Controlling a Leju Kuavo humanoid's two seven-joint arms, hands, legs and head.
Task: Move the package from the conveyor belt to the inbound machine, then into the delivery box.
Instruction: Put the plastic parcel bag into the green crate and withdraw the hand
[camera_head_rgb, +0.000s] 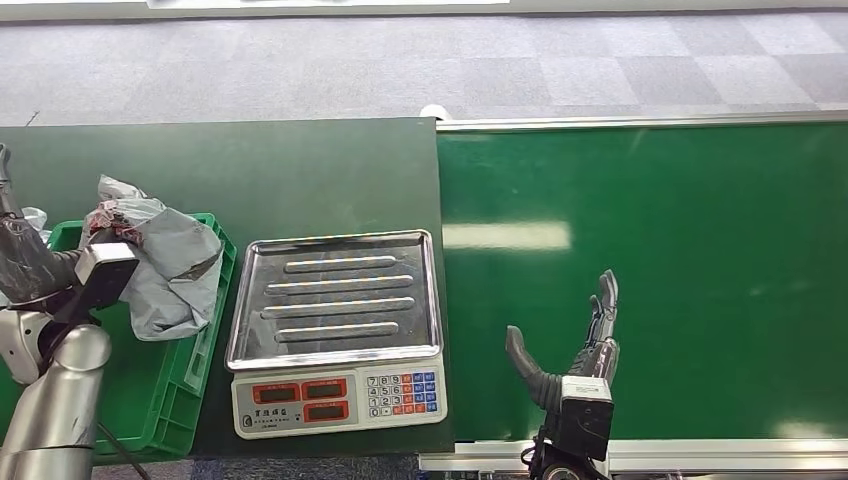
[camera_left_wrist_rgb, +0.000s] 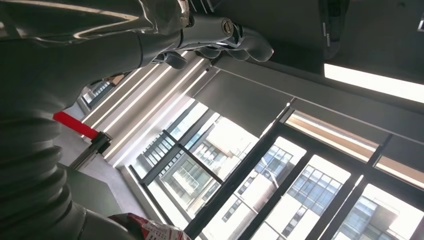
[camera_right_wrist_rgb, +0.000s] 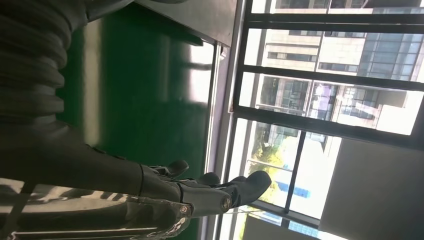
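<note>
The grey plastic package (camera_head_rgb: 170, 270), with red markings at its top, lies crumpled in the green delivery box (camera_head_rgb: 175, 400) and leans over the box's right rim. My left hand (camera_head_rgb: 25, 265) hovers over the box's left part, just left of the package, fingers stretched and holding nothing. In the left wrist view the left hand (camera_left_wrist_rgb: 210, 35) has its fingers extended, and a red-and-white corner of the package (camera_left_wrist_rgb: 147, 229) peeks in. My right hand (camera_head_rgb: 580, 345) stands above the conveyor belt (camera_head_rgb: 680, 260) near its front edge, thumb and fingers spread; the right wrist view shows the right hand (camera_right_wrist_rgb: 200, 192) empty.
The inbound machine, a scale with a ribbed steel tray (camera_head_rgb: 335, 295) and a keypad (camera_head_rgb: 400, 392), sits between the box and the belt on a dark green table (camera_head_rgb: 280, 170). Grey carpet lies beyond. The green belt (camera_right_wrist_rgb: 145, 90) has a metal rail along its edge.
</note>
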